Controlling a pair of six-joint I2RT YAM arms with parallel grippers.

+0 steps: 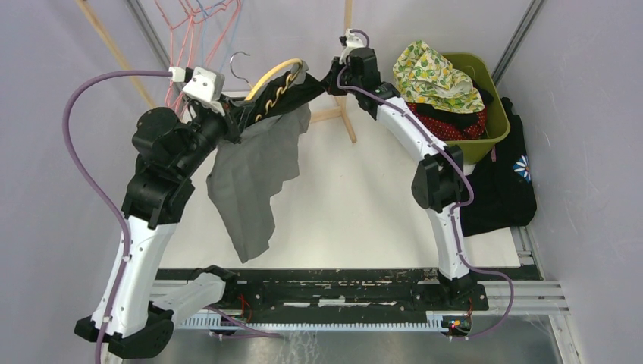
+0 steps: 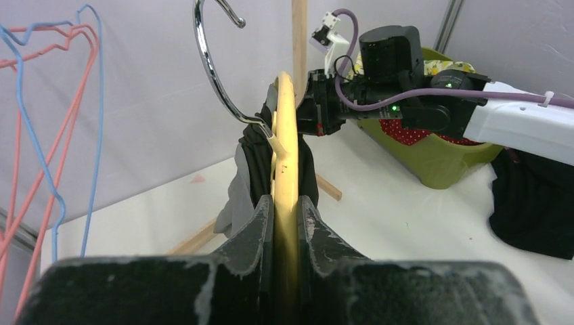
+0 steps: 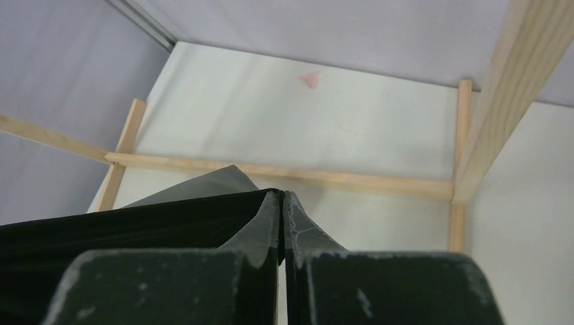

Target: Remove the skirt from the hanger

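A wooden hanger with a chrome hook is held up over the table. My left gripper is shut on the hanger's pale wooden bar. A skirt with a black waistband and grey cloth hangs from the hanger and drapes down above the table. My right gripper is shut on the skirt's black waistband, at the hanger's far end. The waistband stretches between the two grippers.
A green basket full of clothes stands at the back right, with a black garment beside it. A wooden rack stands behind the hanger. Red and blue wire hangers hang at the back left.
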